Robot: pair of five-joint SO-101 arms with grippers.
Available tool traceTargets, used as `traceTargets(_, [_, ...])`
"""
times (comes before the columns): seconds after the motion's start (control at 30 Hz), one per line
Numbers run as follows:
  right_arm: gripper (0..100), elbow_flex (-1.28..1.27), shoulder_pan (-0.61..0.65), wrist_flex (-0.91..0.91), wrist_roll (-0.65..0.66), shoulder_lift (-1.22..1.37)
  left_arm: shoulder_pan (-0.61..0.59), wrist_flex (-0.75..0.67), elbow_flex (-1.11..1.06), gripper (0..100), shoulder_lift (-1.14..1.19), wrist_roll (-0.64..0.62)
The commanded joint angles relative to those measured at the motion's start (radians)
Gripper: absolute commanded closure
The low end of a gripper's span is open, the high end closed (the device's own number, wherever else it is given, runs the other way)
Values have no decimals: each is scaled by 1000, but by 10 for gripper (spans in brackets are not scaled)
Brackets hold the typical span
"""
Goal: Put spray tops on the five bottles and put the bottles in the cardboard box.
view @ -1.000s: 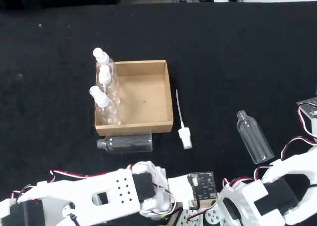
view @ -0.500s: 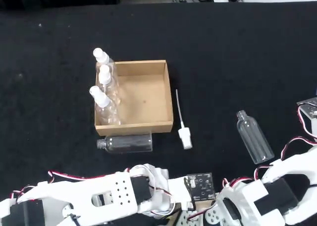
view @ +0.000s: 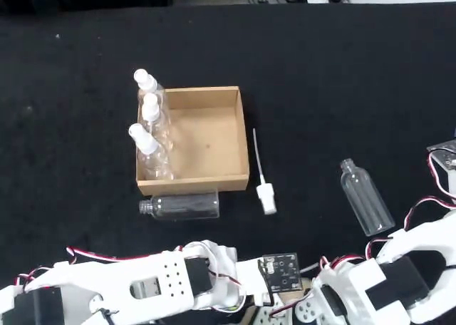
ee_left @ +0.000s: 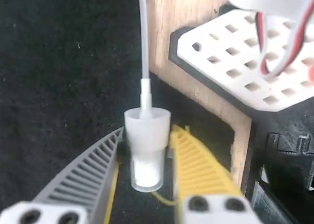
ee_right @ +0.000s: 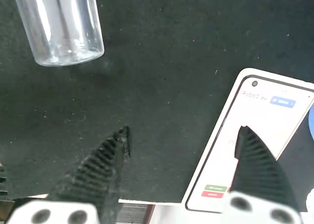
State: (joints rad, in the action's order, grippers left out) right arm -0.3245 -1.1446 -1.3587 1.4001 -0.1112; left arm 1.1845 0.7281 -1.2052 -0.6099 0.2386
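Observation:
Three capped bottles [view: 151, 136] stand along one wall of the cardboard box [view: 206, 143]. An uncapped clear bottle [view: 182, 206] lies on the table just in front of the box. A second uncapped bottle [view: 365, 197] lies off to the right, and its base [ee_right: 59, 25] appears in the right wrist view. A loose spray top [view: 265, 194] with its long tube lies beside the box. My left gripper [ee_left: 147, 131] is shut on another spray top [ee_left: 146, 150], whose tube points away from the wrist. My right gripper [ee_right: 184, 132] is open over bare black cloth.
Both arms [view: 178, 286] sit low at the table's near edge, and a small circuit board [view: 280, 268] is mounted on the left arm's wrist. A phone [ee_right: 250, 135] lies close to my right gripper. A wooden edge [ee_left: 196, 86] and a white perforated part [ee_left: 240, 52] lie beyond the left gripper.
The left arm has shifted a little toward the near edge, and the circuit board on its wrist moved left and down. Bottles, box, loose spray top and right arm stayed still.

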Motion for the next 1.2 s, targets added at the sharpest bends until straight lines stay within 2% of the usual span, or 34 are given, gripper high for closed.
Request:
traceTargets(0.0, [691,56,-23,14,8,-4,12,18,15,934,-11,0])
traceTargets(0.17, [691,54,-20,17,8,-4,1,255,157,942,-11,32])
traceTargets(0.37, [691,51,-14,11,8,-2,-206,551,481,942,-11,279])
traceTargets(0.63, [691,50,29,6,5,-4,-478,796,1075,942,-11,290])
traceTargets(0.77, [691,51,64,-52,-11,-10,-619,898,1357,942,0,290])
traceTargets(0.93, [691,58,129,-89,-57,-13,-883,908,1567,942,2,288])
traceTargets(1.17, [690,54,284,-89,-199,-25,-1360,875,1578,943,0,288])
